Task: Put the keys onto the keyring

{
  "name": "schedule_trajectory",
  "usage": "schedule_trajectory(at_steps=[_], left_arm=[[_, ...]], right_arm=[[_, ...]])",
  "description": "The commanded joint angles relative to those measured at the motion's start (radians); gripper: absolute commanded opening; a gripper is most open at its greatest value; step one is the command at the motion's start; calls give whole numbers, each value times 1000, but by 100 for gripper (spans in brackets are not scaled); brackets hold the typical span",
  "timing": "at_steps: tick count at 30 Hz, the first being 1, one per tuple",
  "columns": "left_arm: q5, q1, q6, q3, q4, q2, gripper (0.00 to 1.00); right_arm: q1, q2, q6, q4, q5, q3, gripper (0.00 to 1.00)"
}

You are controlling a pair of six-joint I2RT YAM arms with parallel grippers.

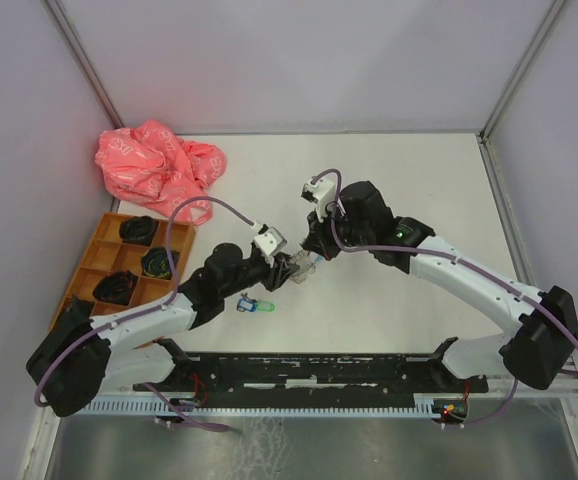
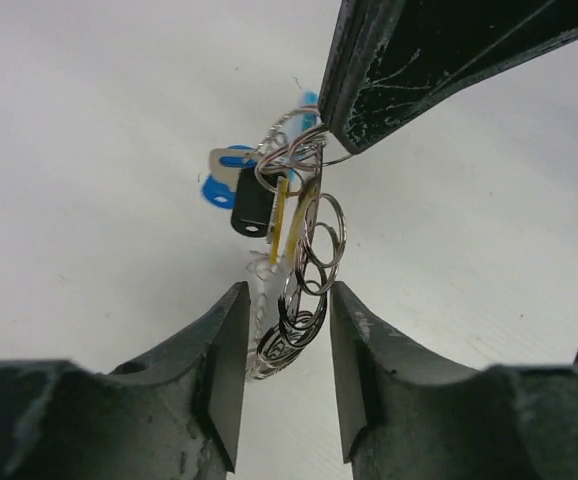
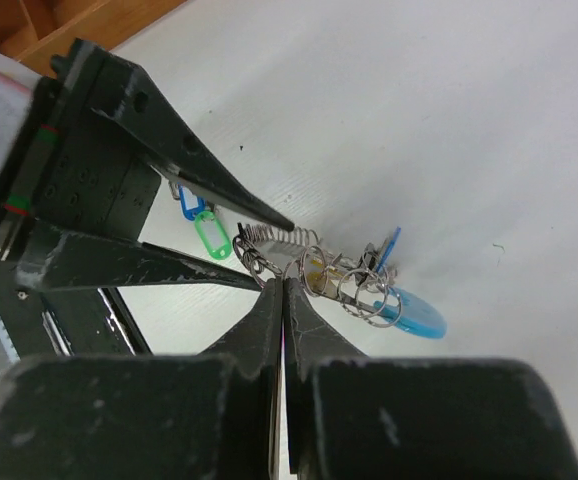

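Metal keyring (image 2: 304, 250) pinched in my right gripper (image 3: 281, 290) | left gripper (image 2: 289, 300) spread | threading; next left takes keyring back

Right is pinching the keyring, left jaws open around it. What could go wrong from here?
The right gripper holds the keyring only at its very tip, so it might slip and drop. The left gripper straddles the keyring's dangling end; moving that arm could snag it.

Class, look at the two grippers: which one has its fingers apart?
The left gripper. Its fingers stand apart on either side of the keyring, with a gap showing. The right gripper is pinched shut on the keyring's top.
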Motion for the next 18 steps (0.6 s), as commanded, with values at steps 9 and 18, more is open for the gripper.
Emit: schedule_trajectory(at_steps=[9, 18], left_arm=[[-14, 0, 138, -97, 91, -195, 67], [48, 0, 342, -108, 169, -233, 67]], right_arm=[[-6, 55, 81, -80, 39, 113, 1], [-7, 64, 96, -104, 18, 143, 1]])
